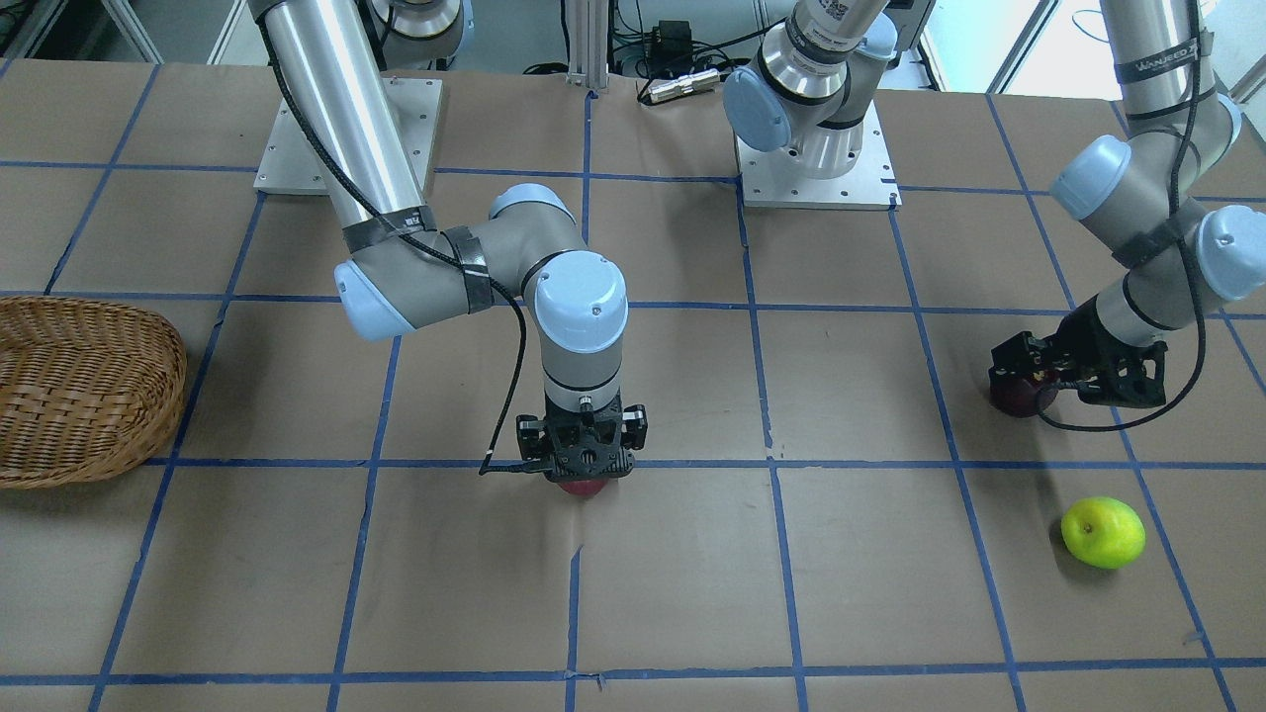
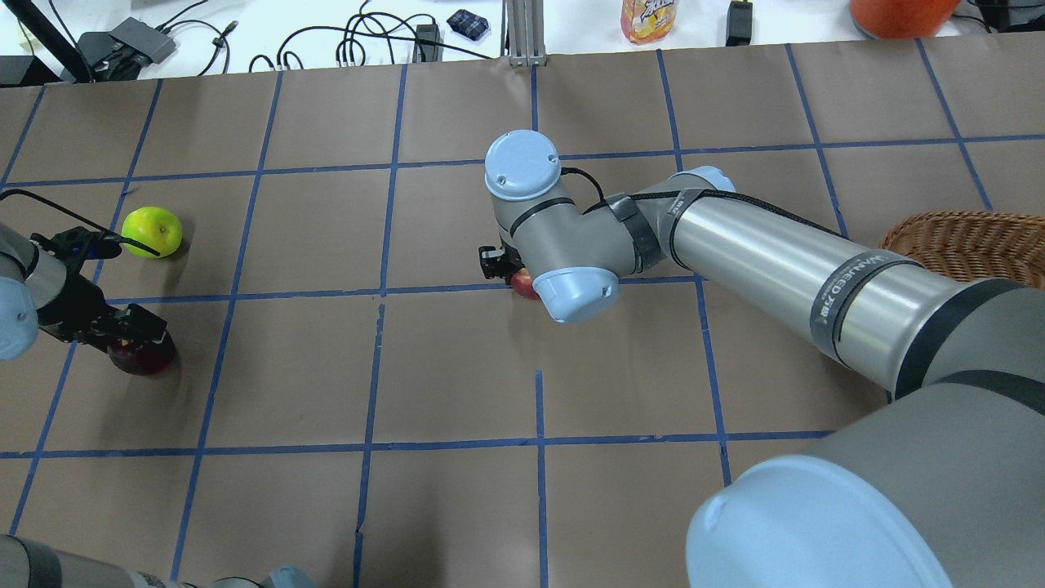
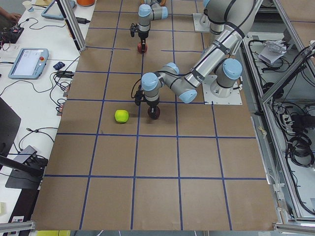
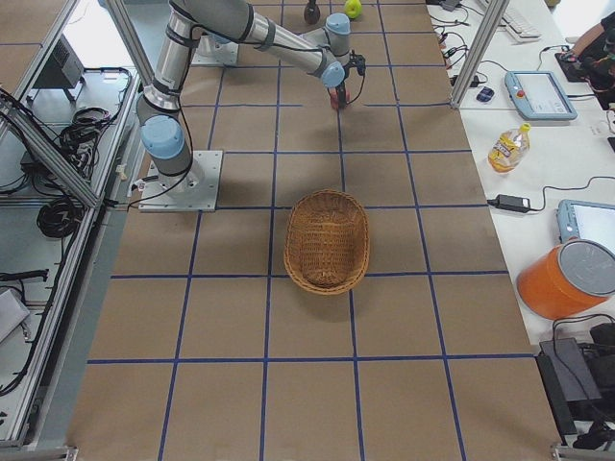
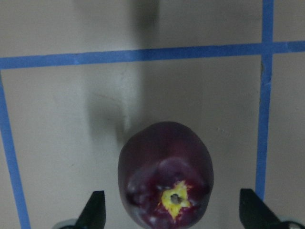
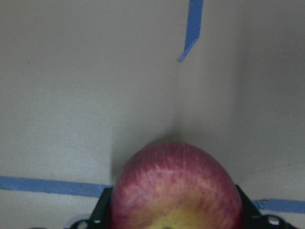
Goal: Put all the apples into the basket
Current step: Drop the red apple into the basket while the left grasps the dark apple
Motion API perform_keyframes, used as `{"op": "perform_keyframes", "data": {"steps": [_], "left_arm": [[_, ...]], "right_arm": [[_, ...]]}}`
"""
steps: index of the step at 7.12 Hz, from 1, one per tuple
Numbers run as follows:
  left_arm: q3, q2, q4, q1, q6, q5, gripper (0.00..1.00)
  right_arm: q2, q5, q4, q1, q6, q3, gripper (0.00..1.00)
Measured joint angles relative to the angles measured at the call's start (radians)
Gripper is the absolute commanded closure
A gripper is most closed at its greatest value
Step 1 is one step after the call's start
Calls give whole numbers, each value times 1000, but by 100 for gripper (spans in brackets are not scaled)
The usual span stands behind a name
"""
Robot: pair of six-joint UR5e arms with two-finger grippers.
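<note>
I have the brown-paper tabletop (image 1: pixel 692 593) in front of me, gridded with blue tape. The basket (image 4: pixel 291 240) sits toward the robot's right end of it, well apart from all 3 apples, which are all outside it.

The right gripper (image 6: pixel 171 212) points straight down near the middle of the tabletop. Its fingers (image 6: pixel 102 212) are just starting to close around the red apple (image 1: pixel 584 486). The apple is down at tabletop level, not lifted clear of the paper.

The left gripper (image 5: pixel 171 212) is low at the robot's left end, spread wide around the dark apple (image 5: pixel 165 176). Its fingers (image 5: pixel 95 210) stand either side of the fruit with a gap on each side, touching neither flank. That apple rests on the paper with its yellowish dimple facing the wrist camera.

The green apple (image 1: pixel 1103 532) lies alone on the tabletop near the left gripper, on the operators' side of it, touching nothing else
</note>
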Motion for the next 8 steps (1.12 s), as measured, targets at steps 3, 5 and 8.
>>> {"op": "perform_keyframes", "data": {"steps": [3, 5, 8], "left_arm": [[1, -20, 58, -6, 12, 7, 92], [15, 28, 29, -58, -2, 7, 92], [113, 68, -54, -405, -412, -12, 92]], "right_arm": [[-169, 7, 72, -158, -73, 27, 78], [-362, 10, 165, -408, -313, 140, 78], [-495, 23, 179, -827, -840, 275, 76]]}}
